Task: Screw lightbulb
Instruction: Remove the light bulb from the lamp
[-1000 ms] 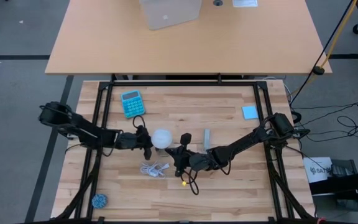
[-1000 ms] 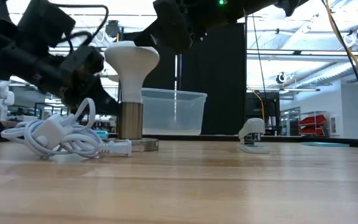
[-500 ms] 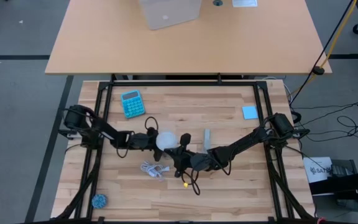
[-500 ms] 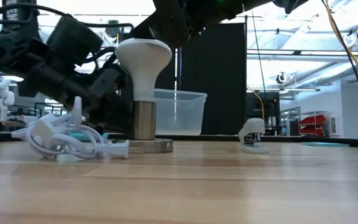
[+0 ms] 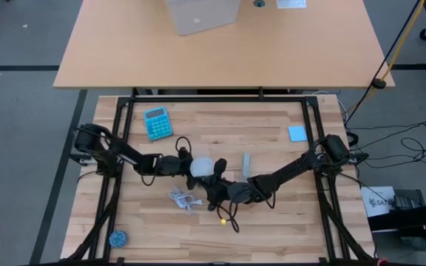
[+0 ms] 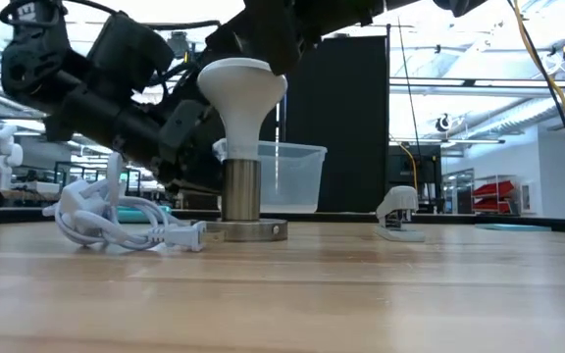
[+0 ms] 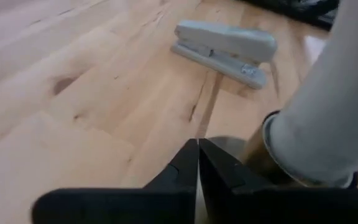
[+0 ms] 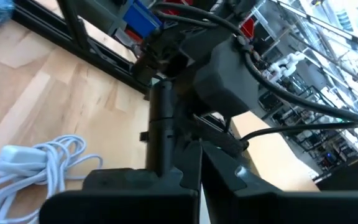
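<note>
On the wooden surface (image 5: 272, 140), the lightbulb (image 6: 242, 108) stood upright in its socket (image 6: 243, 228); left gripper (image 5: 186, 165) and right gripper (image 5: 214, 179) flanked it, fingers together.

overhead and table-level views share lightbulb (image 5: 201, 167)

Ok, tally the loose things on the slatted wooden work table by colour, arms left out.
White: 2, the lightbulb and the coiled cord
Blue: 3, the calculator, the square pad and the fuzzy ball
Grey: 1, the stapler
Silvery: 1, the socket base
Total: 7
</note>
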`<state>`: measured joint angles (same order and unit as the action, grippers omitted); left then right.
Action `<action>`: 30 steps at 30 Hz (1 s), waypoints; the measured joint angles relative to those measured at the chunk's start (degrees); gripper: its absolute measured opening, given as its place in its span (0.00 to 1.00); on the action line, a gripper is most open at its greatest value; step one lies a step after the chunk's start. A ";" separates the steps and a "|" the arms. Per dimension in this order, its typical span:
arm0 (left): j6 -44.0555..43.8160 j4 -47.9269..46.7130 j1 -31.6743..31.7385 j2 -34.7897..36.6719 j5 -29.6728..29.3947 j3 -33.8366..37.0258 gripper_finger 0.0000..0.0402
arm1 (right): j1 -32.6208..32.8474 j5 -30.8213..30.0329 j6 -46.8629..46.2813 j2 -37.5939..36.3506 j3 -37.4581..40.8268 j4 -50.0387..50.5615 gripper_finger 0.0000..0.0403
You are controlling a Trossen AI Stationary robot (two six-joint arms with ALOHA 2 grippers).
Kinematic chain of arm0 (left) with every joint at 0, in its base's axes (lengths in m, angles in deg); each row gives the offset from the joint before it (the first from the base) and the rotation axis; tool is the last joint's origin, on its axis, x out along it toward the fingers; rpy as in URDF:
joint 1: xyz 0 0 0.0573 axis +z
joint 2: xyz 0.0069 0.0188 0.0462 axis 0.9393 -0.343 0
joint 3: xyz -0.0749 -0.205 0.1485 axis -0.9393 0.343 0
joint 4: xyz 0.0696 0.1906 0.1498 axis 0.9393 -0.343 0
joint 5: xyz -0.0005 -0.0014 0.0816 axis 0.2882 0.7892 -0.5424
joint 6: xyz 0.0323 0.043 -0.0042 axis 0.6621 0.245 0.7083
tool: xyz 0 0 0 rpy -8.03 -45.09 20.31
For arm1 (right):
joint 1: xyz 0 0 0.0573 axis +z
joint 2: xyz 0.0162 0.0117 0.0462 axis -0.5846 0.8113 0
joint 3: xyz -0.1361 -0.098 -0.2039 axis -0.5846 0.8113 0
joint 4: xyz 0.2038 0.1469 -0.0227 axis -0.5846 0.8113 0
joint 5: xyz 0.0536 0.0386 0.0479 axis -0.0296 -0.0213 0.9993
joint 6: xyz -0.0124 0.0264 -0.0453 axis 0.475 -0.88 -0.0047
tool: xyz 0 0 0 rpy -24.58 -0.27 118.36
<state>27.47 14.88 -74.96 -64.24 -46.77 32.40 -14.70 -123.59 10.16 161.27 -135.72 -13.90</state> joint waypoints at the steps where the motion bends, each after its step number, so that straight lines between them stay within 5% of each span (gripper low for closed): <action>1: 0.45 -2.24 -0.02 1.41 -0.90 0.08 0.06 | 0.07 -0.11 0.28 -0.06 0.02 0.01 0.00; 16: 4.44 -35.57 -1.49 27.27 -6.57 0.09 0.33 | 0.39 -1.17 3.56 -0.57 0.02 -0.21 0.00; 25: 0.08 -36.13 -7.18 21.64 -4.20 0.13 0.52 | 0.16 -1.16 4.02 -0.57 0.02 -0.34 0.00; 30: 2.01 -25.76 -10.78 17.50 -6.90 0.15 0.55 | 0.14 -1.14 4.45 -0.57 0.02 -0.46 0.00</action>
<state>29.48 -10.88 -85.74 -46.74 -53.66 32.55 -14.56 -124.73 14.62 160.70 -135.70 -14.36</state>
